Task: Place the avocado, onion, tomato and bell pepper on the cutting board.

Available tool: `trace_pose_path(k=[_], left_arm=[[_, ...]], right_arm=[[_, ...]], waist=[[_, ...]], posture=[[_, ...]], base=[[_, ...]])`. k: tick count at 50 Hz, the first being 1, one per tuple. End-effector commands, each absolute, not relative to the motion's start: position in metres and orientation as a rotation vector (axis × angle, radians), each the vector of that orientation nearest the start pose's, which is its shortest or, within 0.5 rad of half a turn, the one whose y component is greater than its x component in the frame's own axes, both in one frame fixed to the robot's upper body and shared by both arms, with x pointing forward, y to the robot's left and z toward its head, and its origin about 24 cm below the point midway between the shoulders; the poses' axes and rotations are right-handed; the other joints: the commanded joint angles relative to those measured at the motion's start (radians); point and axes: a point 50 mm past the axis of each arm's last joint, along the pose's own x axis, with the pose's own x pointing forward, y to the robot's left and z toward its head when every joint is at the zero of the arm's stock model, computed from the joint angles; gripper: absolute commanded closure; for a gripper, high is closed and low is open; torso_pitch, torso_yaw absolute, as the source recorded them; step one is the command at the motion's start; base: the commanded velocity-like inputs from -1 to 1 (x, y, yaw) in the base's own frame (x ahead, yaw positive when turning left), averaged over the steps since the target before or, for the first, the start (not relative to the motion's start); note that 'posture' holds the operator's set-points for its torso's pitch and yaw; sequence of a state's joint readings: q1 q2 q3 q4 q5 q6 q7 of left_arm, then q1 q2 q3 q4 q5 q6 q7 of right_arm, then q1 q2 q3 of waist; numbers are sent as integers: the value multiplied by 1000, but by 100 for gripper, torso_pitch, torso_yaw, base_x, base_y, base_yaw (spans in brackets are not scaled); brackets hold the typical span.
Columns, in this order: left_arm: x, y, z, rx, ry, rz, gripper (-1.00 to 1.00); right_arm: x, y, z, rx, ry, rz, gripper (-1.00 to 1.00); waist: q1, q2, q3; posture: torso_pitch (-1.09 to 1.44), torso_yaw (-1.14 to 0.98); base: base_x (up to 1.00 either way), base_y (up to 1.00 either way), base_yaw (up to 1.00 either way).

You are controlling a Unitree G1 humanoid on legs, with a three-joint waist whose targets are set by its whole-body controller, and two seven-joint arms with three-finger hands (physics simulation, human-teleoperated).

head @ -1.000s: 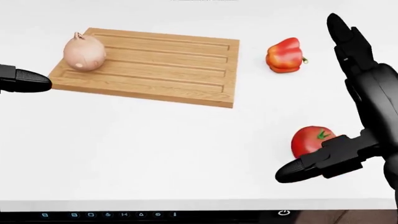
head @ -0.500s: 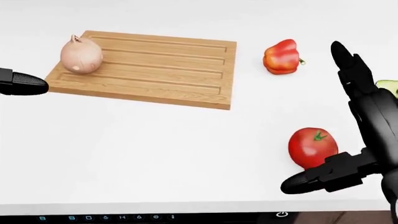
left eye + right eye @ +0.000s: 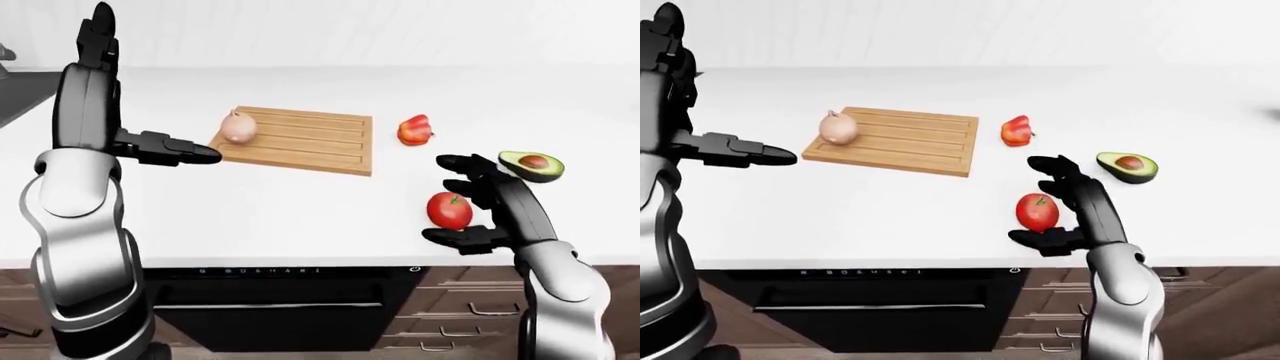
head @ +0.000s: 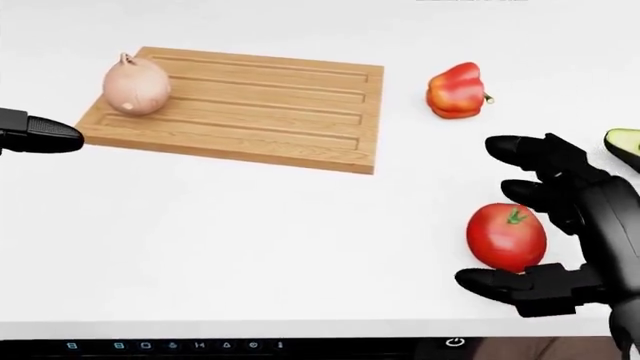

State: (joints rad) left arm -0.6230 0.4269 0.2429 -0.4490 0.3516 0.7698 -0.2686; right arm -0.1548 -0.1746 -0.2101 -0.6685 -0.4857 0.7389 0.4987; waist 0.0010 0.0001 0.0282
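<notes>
Our right hand [image 4: 560,225] cups its spread fingers around the tomato [image 4: 506,237] near the counter's [image 4: 250,247] edge without gripping, so a careless squeeze could roll it off the counter.

Right hand [image 4: 560,232] lowered from an upright pose beside the tomato [image 4: 506,237], fingers [image 4: 530,154] now curled over its upper right, thumb brought in just below it, hand still spread, avocado [image 4: 625,146] edged further into the head view at right
</notes>
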Motion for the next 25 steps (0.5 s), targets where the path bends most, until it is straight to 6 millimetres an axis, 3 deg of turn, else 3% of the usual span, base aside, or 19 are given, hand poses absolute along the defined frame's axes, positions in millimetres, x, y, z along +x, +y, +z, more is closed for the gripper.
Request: trace_pose_path(k=[1, 13, 25], left_arm=[[277, 229, 289, 558, -369, 287, -100], [273, 231, 288, 571, -367, 290, -100], [273, 232, 285, 573, -365, 298, -100]], right_arm=[[235, -212, 176, -506, -38, -56, -29], [235, -212, 171, -483, -33, -58, -2], [236, -209, 180, -486, -62, -49, 44]], waist=[[-1, 2, -20], [-1, -2, -21], [1, -3, -23]], posture=[[0, 0], [0, 0], [0, 0]], base=[[0, 0, 0], [0, 0, 0], [0, 0, 0]])
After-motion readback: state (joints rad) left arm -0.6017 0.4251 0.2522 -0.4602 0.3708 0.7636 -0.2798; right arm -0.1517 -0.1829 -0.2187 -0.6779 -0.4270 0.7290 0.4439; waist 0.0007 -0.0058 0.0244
